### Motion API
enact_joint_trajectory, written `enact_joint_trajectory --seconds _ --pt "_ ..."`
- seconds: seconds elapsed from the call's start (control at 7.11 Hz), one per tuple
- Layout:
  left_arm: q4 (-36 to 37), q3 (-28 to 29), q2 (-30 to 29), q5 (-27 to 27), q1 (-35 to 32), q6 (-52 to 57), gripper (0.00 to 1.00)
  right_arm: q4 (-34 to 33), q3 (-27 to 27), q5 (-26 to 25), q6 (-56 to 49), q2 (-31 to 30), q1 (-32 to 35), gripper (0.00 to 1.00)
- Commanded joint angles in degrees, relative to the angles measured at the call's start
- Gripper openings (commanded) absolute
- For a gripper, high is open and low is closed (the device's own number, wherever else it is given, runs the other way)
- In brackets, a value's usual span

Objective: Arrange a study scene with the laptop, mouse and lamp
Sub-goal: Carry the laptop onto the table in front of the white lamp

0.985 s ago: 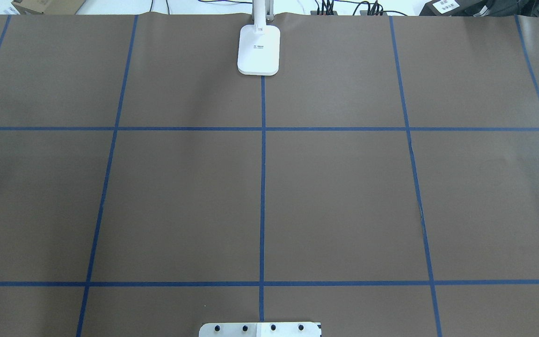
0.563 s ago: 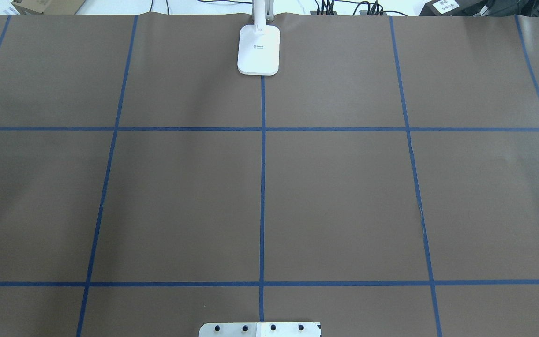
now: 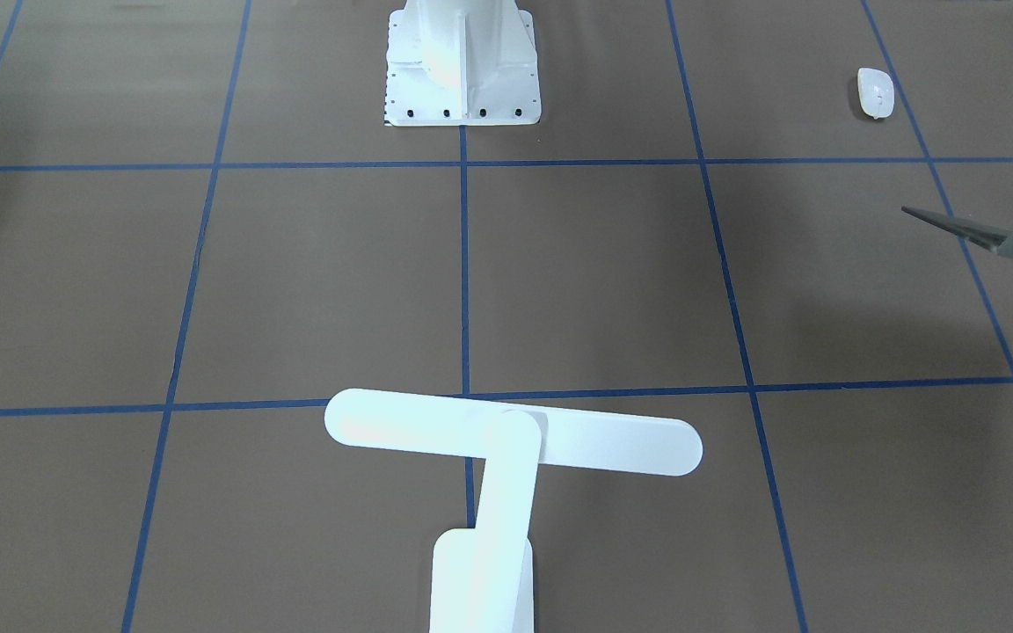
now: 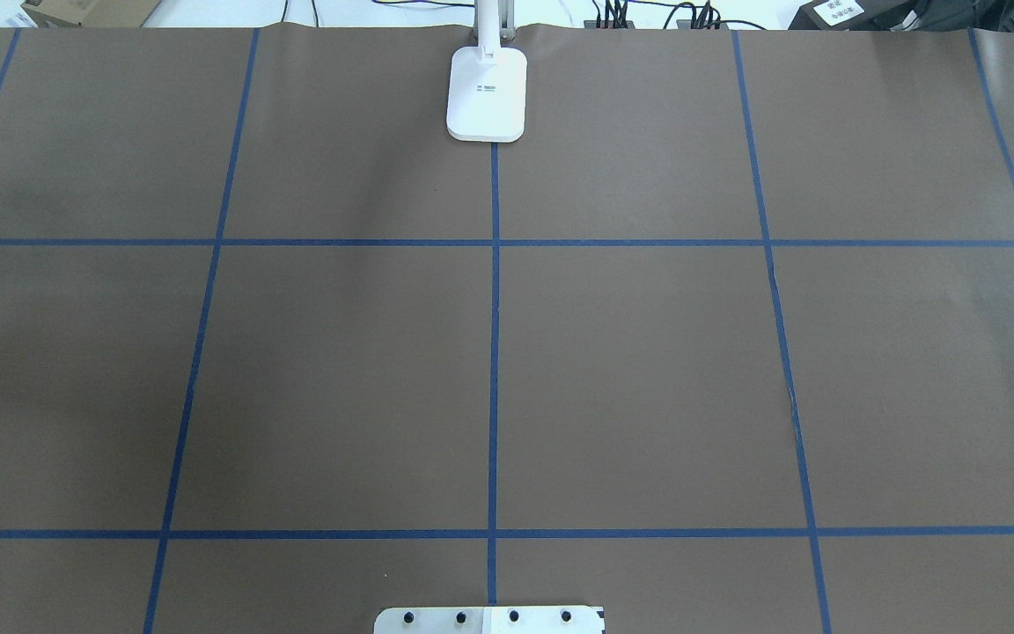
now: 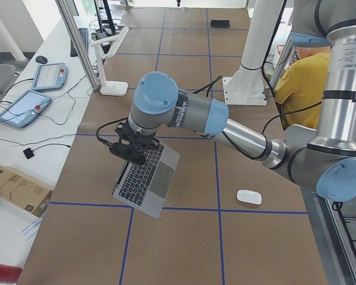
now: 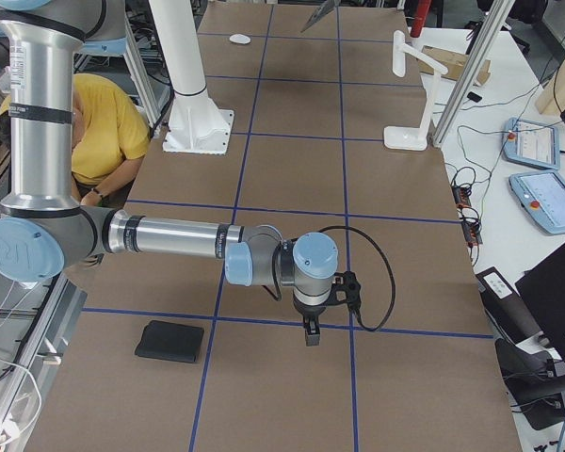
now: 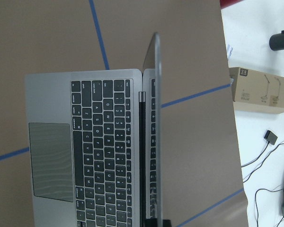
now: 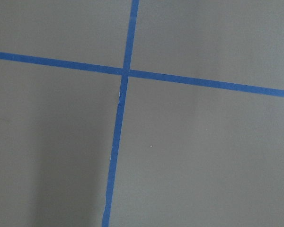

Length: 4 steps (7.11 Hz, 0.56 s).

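Brown-papered tabletop [image 4: 648,352] with a blue tape grid, laptop up in the air.

Left hand [image 5: 133,149] is clamped on the screen edge of the open laptop [image 5: 147,181] and holds it tilted, clear of the paper, way out on the left of the white pedestal [image 3: 462,61]. The wrist cam looks straight along the thin screen, with the black keys and grey trackpad off to one side. Mouse [image 3: 875,91] lies flat on the paper on that same left side of the pedestal, closer to it than the laptop and not touching it. Lamp [image 3: 506,431] stands straight across from the pedestal at the far edge, its bar head reaching back toward it. Right hand [image 6: 307,331] points down low over the paper on the pedestal's right. Honestly can't tell if it's wide or narrow. Black pad [image 6: 169,341] lies near it.
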Motion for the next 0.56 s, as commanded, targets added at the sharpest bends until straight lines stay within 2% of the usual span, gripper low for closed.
enact_joint_trajectory --seconds 0.0,0.42 --pt "-1.44 0.32 -7.40 1.66 10.21 -12.66 0.00 0.00 -0.09 0.00 0.00 0.07 0.00 1.00" --pt "-7.49 0.06 -14.61 8.33 20.32 -33.81 0.00 -0.09 -0.17 0.09 0.00 -0.02 0.00 1.00"
